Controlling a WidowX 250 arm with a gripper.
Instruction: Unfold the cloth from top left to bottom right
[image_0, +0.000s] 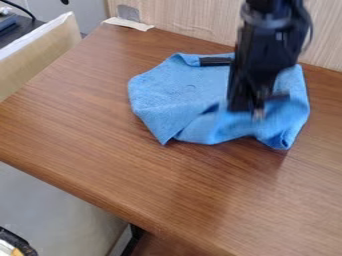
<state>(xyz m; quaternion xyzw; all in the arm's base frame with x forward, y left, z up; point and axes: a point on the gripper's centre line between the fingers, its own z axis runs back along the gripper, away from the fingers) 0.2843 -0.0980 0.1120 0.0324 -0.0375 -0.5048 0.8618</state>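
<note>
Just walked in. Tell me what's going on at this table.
A robot arm is at work on a blue cloth that lies on the wooden table. Its gripper is down at the cloth's near part, right of the middle in the view; whether it has hold of the fabric, I cannot tell. The cloth is still to be unfolded: it lies rumpled, with folds along its near side.

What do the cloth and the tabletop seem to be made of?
Cloth: probably soft microfibre or terry fabric, matt blue, judging by its fuzzy surface and loose folds.
Tabletop: wood or wood-look laminate, brown with a slight sheen, judging by its streaky grain.
</note>
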